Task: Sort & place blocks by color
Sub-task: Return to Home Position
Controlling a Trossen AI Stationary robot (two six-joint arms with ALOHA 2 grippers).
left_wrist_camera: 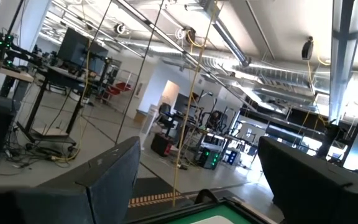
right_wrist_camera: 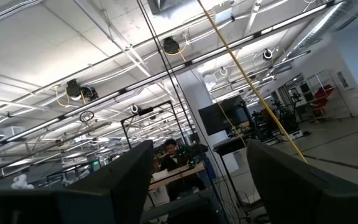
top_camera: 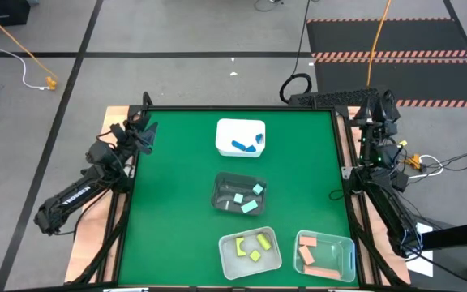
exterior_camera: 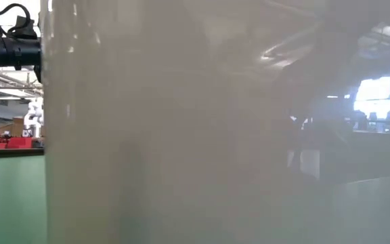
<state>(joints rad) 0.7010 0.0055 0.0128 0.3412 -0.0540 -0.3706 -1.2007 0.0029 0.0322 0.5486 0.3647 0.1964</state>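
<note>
Sorting looks done, arms parked.
Small solid-colour blocks (top_camera: 242, 147) all sit in rectangular plastic tubs (top_camera: 222, 130); left gripper (top_camera: 147, 123) at 10 o'clock, right gripper (top_camera: 384, 103) at 2, both spread.

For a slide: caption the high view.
Blocks sorted by colour in four bins; left arm and right arm parked beside the table.

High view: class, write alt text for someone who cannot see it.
Four plastic tubs on a green table hold sorted blocks: blue blocks in the white tub, mint green blocks in the dark tub, yellow blocks in one clear tub, salmon pink blocks in another clear tub. The dark left arm and right arm sit folded at the table's sides.
</note>
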